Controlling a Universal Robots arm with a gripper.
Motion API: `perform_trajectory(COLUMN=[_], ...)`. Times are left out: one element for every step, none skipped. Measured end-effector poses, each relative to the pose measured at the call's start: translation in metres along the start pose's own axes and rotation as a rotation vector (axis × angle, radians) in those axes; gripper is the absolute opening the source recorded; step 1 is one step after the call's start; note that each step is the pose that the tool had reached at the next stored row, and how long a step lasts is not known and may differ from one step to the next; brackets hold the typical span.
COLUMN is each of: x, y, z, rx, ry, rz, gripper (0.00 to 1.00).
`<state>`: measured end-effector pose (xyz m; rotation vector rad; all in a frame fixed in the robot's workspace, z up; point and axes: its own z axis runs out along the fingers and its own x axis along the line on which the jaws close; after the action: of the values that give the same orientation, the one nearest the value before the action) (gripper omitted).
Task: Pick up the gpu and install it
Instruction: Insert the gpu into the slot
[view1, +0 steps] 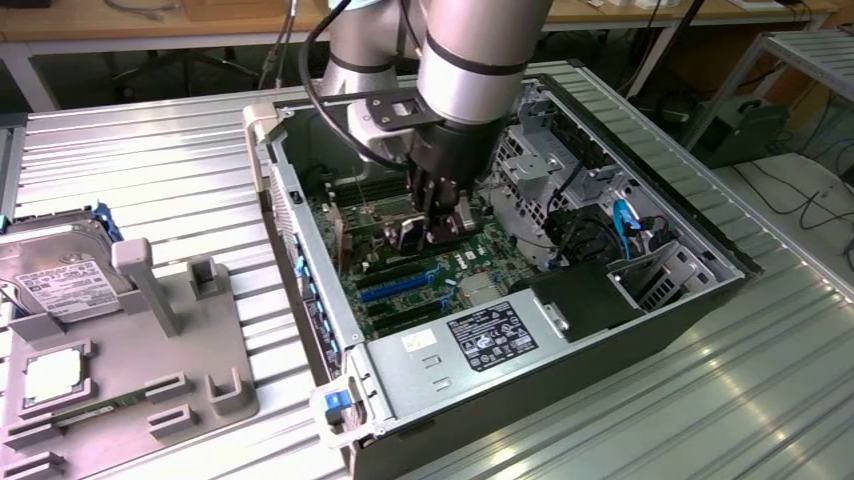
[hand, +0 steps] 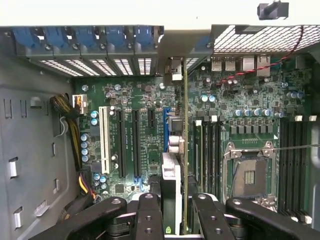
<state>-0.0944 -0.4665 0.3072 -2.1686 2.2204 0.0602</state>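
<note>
Starting at the exterior view's left, well apart from the claw (view1: 438, 212), a grey fixture (view1: 160, 350) on the ribbed metal table (view1: 147, 160) carries a silver hard drive (view1: 54, 275) with a white label. Next comes the open computer case (view1: 441, 385), lying on its side, with the arm reaching down into it. The claw is pinching the gpu (view1: 407, 237), which stands on edge just below it, over the motherboard (view1: 400, 290).

In the wrist view the gpu (hand: 171, 175) shows edge-on between the fingers (hand: 150, 215). Its long axis runs straight away from the claw (hand: 177, 220), parallel to the expansion slots (hand: 136, 145). Its silver bracket end (hand: 175, 70) points at the rear slot panel with blue latches (hand: 75, 37). The CPU socket (hand: 247, 175) lies near the claw, on the card's other side from the slots. Whether the card's edge is seated cannot be told.
</note>
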Motion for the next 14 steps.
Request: perform_trajectory(x=[0.000,0.000,0.000,0.000,0.001,0.001,0.001,0.001,0.001,0.001,0.001,0.001,0.001,0.002], y=[0.0000,0.0000,0.0000,0.0000,0.0000,0.0001,0.0002,0.0002,0.0002,0.0004,0.0005,0.0006,0.0006,0.0006], z=[0.0018,0.0036,0.0053,0.0072,0.0089,0.0108,0.0126,0.0144,0.0163,0.0198,0.0229,0.0252,0.0265,0.0281], rx=[-0.0001,-0.0003,-0.0003,-0.0003,-0.0004,-0.0004,-0.0004,-0.0004,-0.0004,-0.0004,-0.0003,-0.0004,-0.0004,-0.0004], ry=[0.0000,0.0001,0.0001,0.0000,0.0001,0.0001,0.0002,0.0000,0.0001,0.0000,0.0000,0.0001,0.0000,0.0001], rz=[0.000,0.000,0.000,0.000,0.000,0.000,0.000,0.000,0.000,0.000,0.000,0.000,0.000,0.000], gripper=[0.28,0.28,0.28,0.28,0.28,0.28,0.28,0.28,0.28,0.28,0.28,0.28,0.28,0.28])
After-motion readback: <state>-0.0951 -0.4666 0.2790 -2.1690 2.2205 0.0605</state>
